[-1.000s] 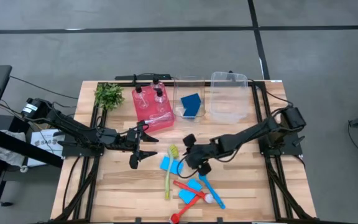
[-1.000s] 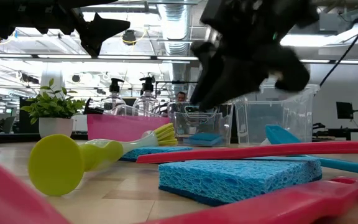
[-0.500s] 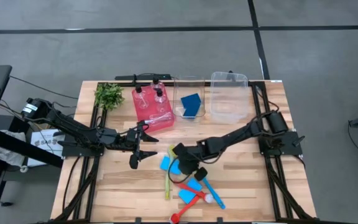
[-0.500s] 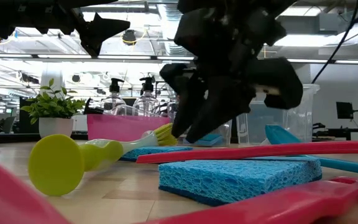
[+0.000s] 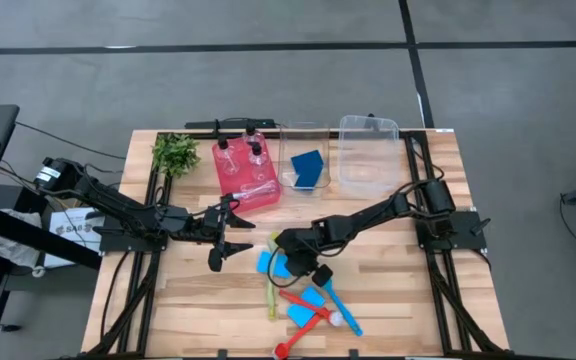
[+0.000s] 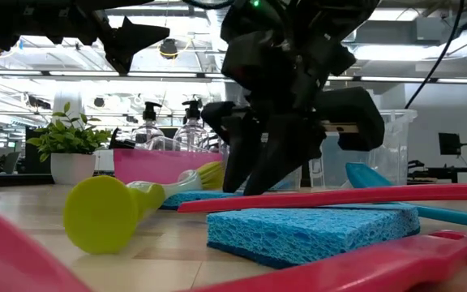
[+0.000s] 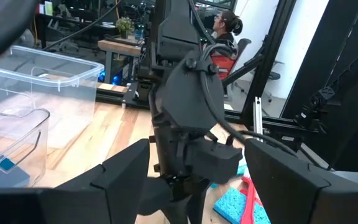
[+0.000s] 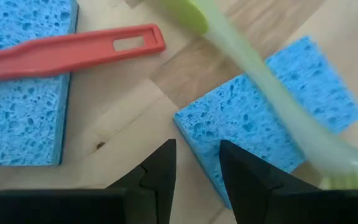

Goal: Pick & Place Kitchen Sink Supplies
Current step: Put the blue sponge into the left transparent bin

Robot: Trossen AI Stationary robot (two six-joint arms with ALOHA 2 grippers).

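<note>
The right gripper (image 5: 286,262) hangs low over a blue sponge (image 8: 272,130) lying under the yellow-green brush (image 6: 136,207) at mid-table, its fingers (image 8: 160,171) narrowly parted and holding nothing. The left gripper (image 5: 236,238) waits open and empty beside the red bin (image 5: 245,175).

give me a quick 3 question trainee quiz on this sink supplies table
1. True or false: the right gripper hangs over the blue sponge that the yellow-green brush lies across.
2. Which bin holds the pump bottles? A) red bin B) middle clear bin C) far clear bin
3. Fill in: the left gripper waits with its fingers ____, holding nothing.

Key:
1. True; its narrowly parted fingers point down at that sponge's corner.
2. A. The middle clear bin holds a blue sponge instead.
3. open
</note>
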